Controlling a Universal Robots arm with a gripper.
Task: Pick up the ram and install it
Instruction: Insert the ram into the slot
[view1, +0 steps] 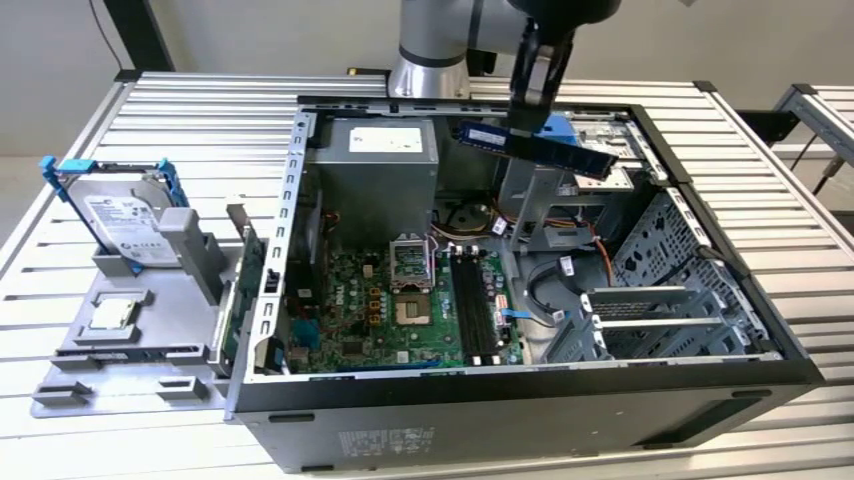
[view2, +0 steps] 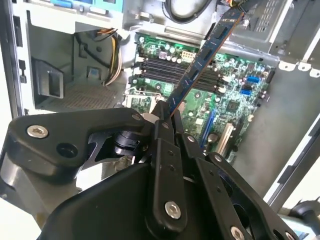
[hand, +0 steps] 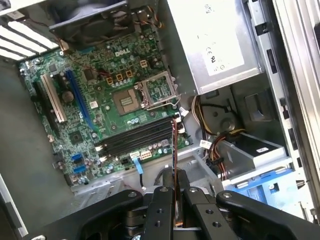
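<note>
The ram is a thin dark blue stick, held tilted in the air above the open computer case. My gripper is shut on the middle of it, over the back part of the case. In the second wrist view the ram juts out from the gripper across the green motherboard. In the first wrist view the ram appears edge-on between the fingers of the gripper, just above the black memory slots. Those slots lie well below the stick.
A silver power supply fills the case's back corner, with cable bundles beside it. Drive cages stand on the exterior view's right. Outside the case, a hard drive with blue bracket and a small silver chip rest on a grey holder.
</note>
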